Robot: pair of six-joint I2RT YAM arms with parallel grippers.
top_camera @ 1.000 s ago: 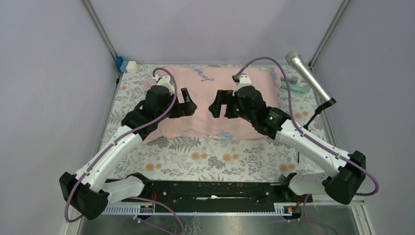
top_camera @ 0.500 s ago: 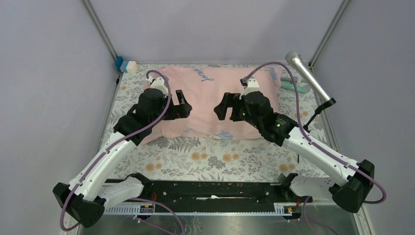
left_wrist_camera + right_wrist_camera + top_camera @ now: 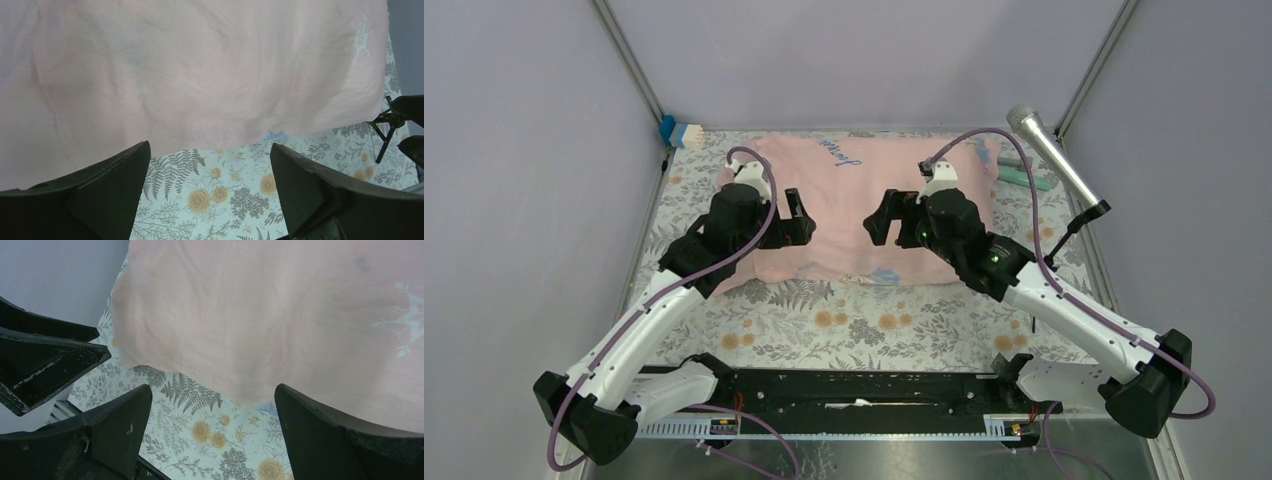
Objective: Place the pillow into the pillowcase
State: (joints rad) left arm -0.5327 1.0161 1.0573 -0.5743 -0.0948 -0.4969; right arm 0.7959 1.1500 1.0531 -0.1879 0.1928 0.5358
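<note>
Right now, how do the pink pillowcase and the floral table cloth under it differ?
The pillowcase is pale pink with dark cursive writing near its far edge; the table cloth is covered in grey ferns and orange flowers. The pillowcase looks plump; the table cloth lies flat. The pillowcase covers only the far part of the table cloth. Both are fabric.

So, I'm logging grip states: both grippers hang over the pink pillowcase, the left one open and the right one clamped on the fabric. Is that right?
Not quite. The right gripper is open too, holding nothing: the right wrist view shows its jaws spread wide above the pillowcase. The left gripper is open, as you said.
</note>
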